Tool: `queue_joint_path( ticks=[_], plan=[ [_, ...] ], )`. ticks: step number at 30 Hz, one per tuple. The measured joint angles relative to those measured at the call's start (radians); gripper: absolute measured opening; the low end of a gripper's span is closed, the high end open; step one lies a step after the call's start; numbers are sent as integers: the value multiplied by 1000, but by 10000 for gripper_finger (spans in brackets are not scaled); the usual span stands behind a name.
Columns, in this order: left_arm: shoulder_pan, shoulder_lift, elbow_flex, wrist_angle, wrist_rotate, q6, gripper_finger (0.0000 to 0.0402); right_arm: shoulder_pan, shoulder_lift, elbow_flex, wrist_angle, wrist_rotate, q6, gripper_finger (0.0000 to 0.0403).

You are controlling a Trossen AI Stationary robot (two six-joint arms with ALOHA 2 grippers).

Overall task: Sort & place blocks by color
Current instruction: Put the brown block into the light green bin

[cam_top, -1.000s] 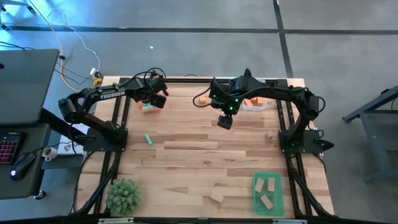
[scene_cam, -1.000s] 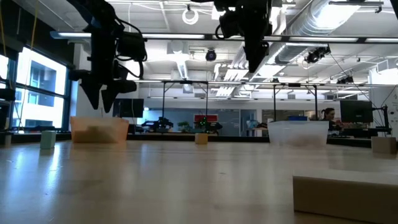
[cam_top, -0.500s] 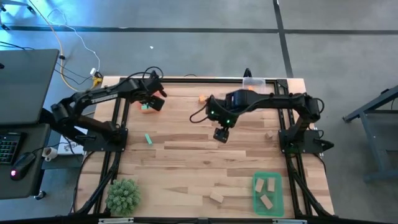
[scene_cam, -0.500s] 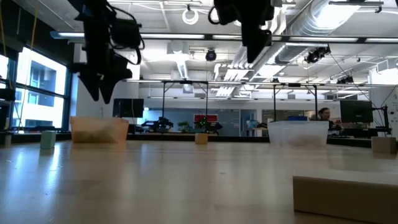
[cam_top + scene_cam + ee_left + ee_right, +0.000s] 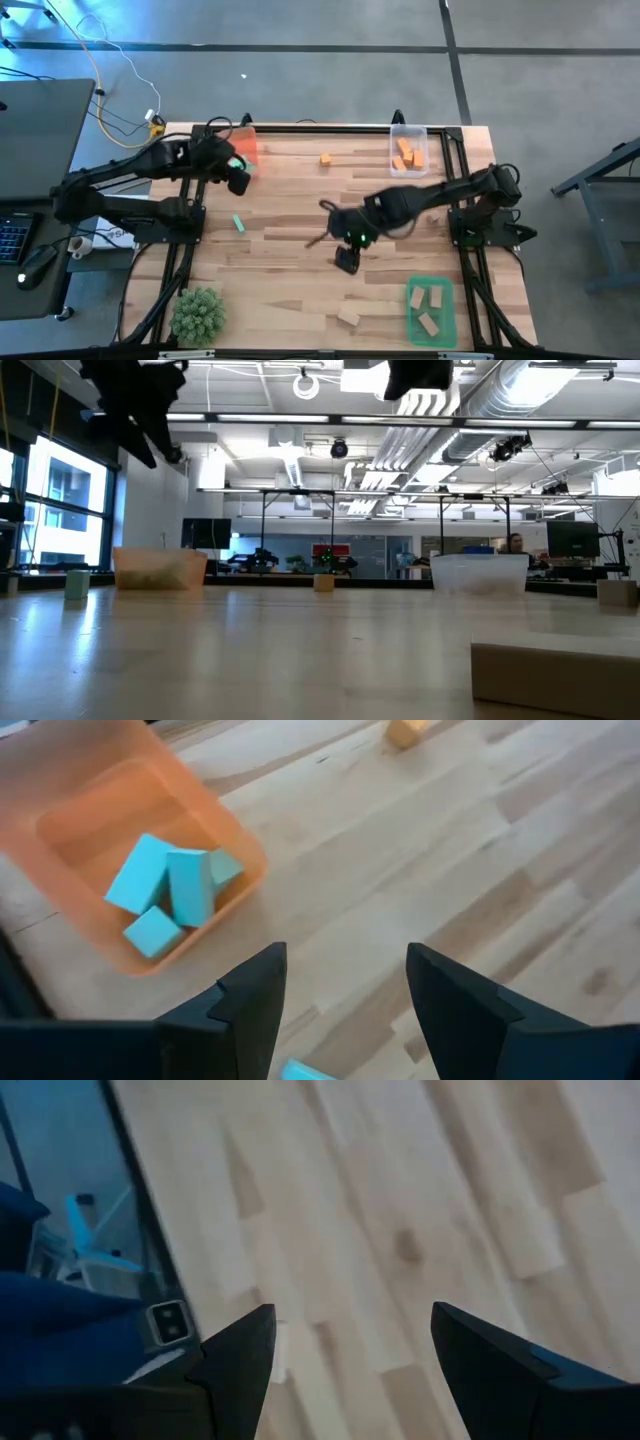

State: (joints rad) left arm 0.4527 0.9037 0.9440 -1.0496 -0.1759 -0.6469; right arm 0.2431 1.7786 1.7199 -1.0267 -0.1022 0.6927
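Observation:
The orange tray (image 5: 80,840) holds four teal blocks (image 5: 170,885); it sits at the table's far left (image 5: 243,150). My left gripper (image 5: 345,1000) is open and empty, hovering just near of that tray (image 5: 237,178). A loose teal block (image 5: 238,223) lies nearer on the table. An orange block (image 5: 326,158) rests at far centre. The clear tray (image 5: 408,150) holds orange blocks. The green tray (image 5: 430,308) holds tan blocks, and a tan block (image 5: 348,317) lies beside it. My right gripper (image 5: 346,260) is open and empty over mid-table (image 5: 350,1350).
A spiky green plant (image 5: 197,312) stands at the near left corner. Dark frame rails run along both sides of the table (image 5: 300,250). In the low view another tan block (image 5: 615,592) sits at the right. Bare wood lies between the two grippers.
My left gripper has drawn back from above the orange tray toward the near edge and risen. My right gripper has swung from the far side by the clear tray toward the near edge, to mid-table, rising out of the low view. Both trays now show uncovered.

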Motion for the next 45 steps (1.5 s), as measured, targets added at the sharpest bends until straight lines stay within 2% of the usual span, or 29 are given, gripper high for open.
queue_joint_path(
  ticks=[10,15,23,36,45],
  plan=[
    [-85,-54,0,-1,-16,-29,193,196,1,0,77,161,138,255],
    [-104,-53,0,-1,-33,-16,193,275,9,0,109,254,141,255],
    [-114,-53,0,-3,-49,-20,193,361,70,0,142,329,137,255],
    [-114,-53,0,-3,-52,-31,193,421,240,0,165,334,198,255],
    [-114,-53,0,-3,-52,-31,193,421,326,0,189,286,224,255]
  ],
)
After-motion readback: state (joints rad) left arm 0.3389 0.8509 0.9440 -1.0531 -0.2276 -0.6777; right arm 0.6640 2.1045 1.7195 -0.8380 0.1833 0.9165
